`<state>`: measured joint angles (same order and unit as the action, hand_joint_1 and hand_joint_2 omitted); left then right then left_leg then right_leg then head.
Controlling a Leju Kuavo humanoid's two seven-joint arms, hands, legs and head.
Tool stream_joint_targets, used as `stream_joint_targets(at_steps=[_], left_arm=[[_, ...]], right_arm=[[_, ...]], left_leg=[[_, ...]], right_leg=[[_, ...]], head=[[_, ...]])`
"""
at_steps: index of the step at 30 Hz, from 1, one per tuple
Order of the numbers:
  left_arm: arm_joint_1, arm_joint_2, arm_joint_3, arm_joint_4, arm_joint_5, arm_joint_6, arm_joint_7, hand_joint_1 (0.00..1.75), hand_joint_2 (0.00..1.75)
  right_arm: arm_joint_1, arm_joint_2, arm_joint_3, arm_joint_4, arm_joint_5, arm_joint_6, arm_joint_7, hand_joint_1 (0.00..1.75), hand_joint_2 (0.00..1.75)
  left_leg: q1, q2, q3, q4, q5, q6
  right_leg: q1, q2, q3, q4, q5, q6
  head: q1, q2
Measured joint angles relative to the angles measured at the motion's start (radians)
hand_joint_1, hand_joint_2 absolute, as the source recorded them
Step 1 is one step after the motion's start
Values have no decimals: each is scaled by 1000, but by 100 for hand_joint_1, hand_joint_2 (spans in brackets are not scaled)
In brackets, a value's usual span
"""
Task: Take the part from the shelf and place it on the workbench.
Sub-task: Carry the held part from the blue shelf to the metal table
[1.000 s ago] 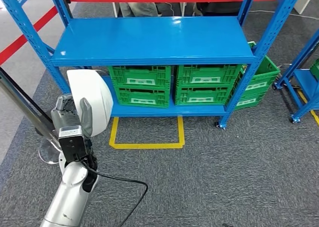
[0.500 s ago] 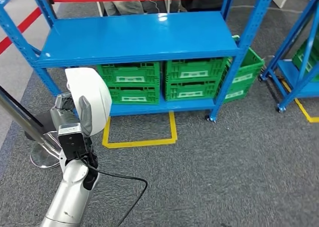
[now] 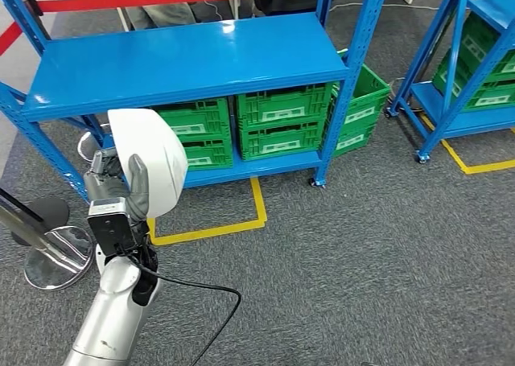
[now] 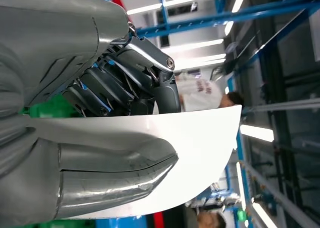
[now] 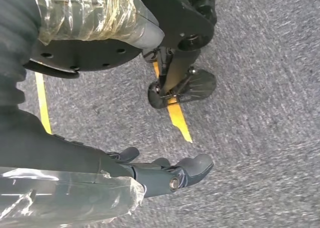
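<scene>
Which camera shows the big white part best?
The head view: the white part shows as a whole rounded shell in the left hand. The left wrist view shows its broad face, partly hidden by the thumb.

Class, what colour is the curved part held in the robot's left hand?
White. The part, gripped by the left hand, shows best in the head view.

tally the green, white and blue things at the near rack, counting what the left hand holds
green crates: 6, in three stacks of two
white part: 1, held by the left hand
near blue rack: 1
total: 8
</scene>
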<state>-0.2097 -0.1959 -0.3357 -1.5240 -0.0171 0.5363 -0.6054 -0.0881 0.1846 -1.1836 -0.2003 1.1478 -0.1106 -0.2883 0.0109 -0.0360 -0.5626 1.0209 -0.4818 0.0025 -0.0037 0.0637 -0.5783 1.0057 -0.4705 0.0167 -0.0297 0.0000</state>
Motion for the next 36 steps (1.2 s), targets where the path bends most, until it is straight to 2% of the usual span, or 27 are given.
stream_joint_targets(at_steps=[2,3,4,6,7,8,9,10,12,13,14,16,17,18,20,22,23,24,25,26,28,30,32,33,34,36], left_arm=[[-1,-3,0,0,1,0,0,175,175],[-2,-5,0,0,1,0,0,175,175],[-3,-6,0,0,1,0,0,175,175],[-2,-8,0,0,1,0,0,175,175],[-1,-8,0,0,1,0,0,175,175],[-1,-8,0,0,1,0,0,175,175],[-1,-8,0,0,1,0,0,175,175],[-1,-8,0,0,2,0,0,175,175],[-2,-10,0,0,4,-2,-2,175,175],[-3,-10,0,0,6,-3,-5,175,175],[-4,-11,1,0,7,-6,-9,175,175],[-6,-11,1,0,11,-13,-17,175,175],[-6,-11,1,0,14,-16,-21,175,175],[-7,-11,1,0,16,-18,-25,175,175],[-8,-8,4,-1,20,-20,-33,175,175],[-5,0,9,-2,24,-24,-39,175,175],[-3,4,13,-2,25,-28,-42,175,175],[-1,8,17,-2,25,-31,-45,175,175],[-1,11,21,-2,25,-34,-48,175,175],[0,14,25,-3,24,-35,-51,175,175],[-1,17,30,-6,21,-36,-53,175,175],[-1,20,33,-8,18,-37,-54,175,175],[0,20,35,-11,17,-37,-55,175,175],[-1,20,37,-12,17,-37,-55,175,175],[-1,20,39,-13,16,-37,-56,175,175],[-1,20,43,-14,14,-37,-58,175,175]], right_arm=[[4,0,-3,0,0,0,0,0,175],[5,-1,-4,0,0,0,0,0,175],[4,-1,-4,0,-1,-1,0,0,175],[2,-1,-4,0,-1,-1,0,0,175],[2,-1,-4,0,-1,-1,0,0,175],[2,-1,-5,0,-1,-1,0,0,175],[3,-1,-5,0,-1,0,0,0,175],[4,-1,-6,0,-1,0,0,0,175],[3,-1,-8,-1,-1,0,0,0,175],[1,-1,-8,-1,-2,0,0,0,175],[0,-1,-9,-1,-2,1,-1,0,175],[1,-1,-10,-1,-2,2,-1,0,175],[3,-1,-10,-1,-2,3,-1,0,175],[4,-1,-10,-1,-2,3,-1,0,175],[3,-1,-10,-1,0,5,-2,0,175],[2,-2,-10,-2,3,7,-2,0,175],[2,-2,-10,-2,3,8,-2,0,175],[3,-2,-10,-2,4,9,-2,0,175],[4,-2,-10,-2,5,10,-2,0,175],[4,-2,-10,-2,5,11,-2,0,175],[2,-2,-10,-2,6,12,-2,0,175],[1,-2,-10,-2,7,13,-2,0,175],[3,-2,-10,-2,8,13,-2,0,175],[5,-3,-10,-2,8,13,-2,0,175],[5,-3,-10,-2,9,12,-2,0,175],[3,-4,-10,-2,9,12,-1,0,175]], left_leg=[[2,11,-3,-7,3,9],[4,18,-3,-10,6,14],[6,26,-4,-13,9,19],[4,41,-7,-14,11,24],[3,50,-8,-13,11,24],[2,58,-9,-13,11,25],[1,65,-9,-13,12,25],[0,72,-9,-13,12,25],[-2,84,-8,-12,11,23],[-5,88,-9,-11,12,19],[-7,93,-10,-10,12,15],[-9,105,-12,-9,15,5],[-8,105,-12,-7,12,0],[-7,96,-16,4,1,-5],[-3,64,-46,79,-53,-15],[-1,49,-100,204,-114,-20],[-1,47,-118,248,-126,-22],[-1,47,-122,259,-118,-22],[-1,46,-108,233,-92,-21],[0,40,-81,179,-56,-19],[4,12,-25,63,-7,-14],[5,-8,-7,14,-3,-8],[4,0,-9,6,-2,2],[5,7,-10,3,0,8],[6,14,-9,0,3,13],[6,31,-10,-2,5,20]], right_leg=[[-1,1,-10,2,1,11],[0,-8,-19,18,-12,16],[0,-21,-37,54,-35,21],[-3,-47,-95,181,-101,30],[-4,-51,-122,242,-125,33],[-5,-54,-136,278,-133,35],[-6,-55,-131,273,-122,35],[-6,-59,-106,231,-95,33],[-2,-83,-29,90,-36,26],[1,-96,1,36,-21,22],[5,-104,17,5,-16,17],[8,-98,19,-5,-16,9],[6,-92,18,-7,-13,4],[4,-86,17,-9,-9,-3],[0,-74,17,-14,-2,-15],[0,-59,13,-14,1,-20],[1,-51,11,-13,2,-20],[1,-42,10,-12,2,-21],[1,-33,10,-10,2,-20],[0,-25,10,-8,2,-20],[2,-10,4,0,1,-15],[3,1,-9,7,3,-4],[1,7,-20,9,7,8],[1,0,-26,15,1,13],[0,-13,-39,40,-15,18],[-1,-43,-90,148,-73,27]], head=[[0,0],[4,0],[8,0],[15,0],[15,0],[15,0],[15,0],[15,0],[16,0],[15,0],[14,0],[13,0],[14,0],[13,0],[11,0],[10,0],[10,0],[10,0],[10,0],[9,0],[10,0],[10,0],[10,0],[12,0],[16,0],[24,0]])
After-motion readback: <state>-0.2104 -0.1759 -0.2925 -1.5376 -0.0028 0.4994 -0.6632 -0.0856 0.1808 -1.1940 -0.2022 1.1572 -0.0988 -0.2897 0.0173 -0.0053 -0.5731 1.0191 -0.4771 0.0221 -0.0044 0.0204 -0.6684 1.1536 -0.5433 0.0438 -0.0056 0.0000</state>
